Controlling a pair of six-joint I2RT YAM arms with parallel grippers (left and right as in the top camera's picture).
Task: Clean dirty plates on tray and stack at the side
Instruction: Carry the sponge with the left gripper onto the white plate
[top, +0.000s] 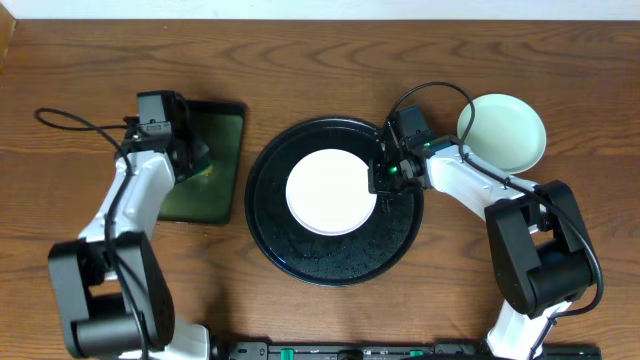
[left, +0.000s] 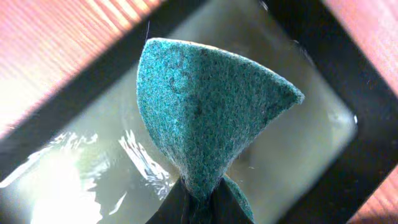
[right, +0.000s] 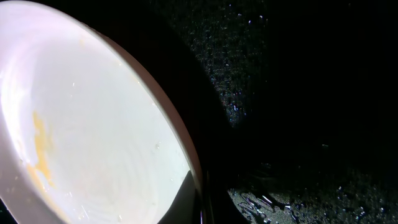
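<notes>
Only close-up: yellow smear (right: 38, 149) on plate (right: 106, 124).

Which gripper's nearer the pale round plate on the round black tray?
Right. The right gripper sits at the right rim of the pale round plate, over the round black tray. The left gripper is away over the rectangular dark green tray, holding a teal scouring pad.

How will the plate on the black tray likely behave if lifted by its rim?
The plate looks rigid, so it should lift whole. Droplets glisten on the tray, so the plate may be slippery. Held one-sided by the right hand, it would probably tilt.
</notes>
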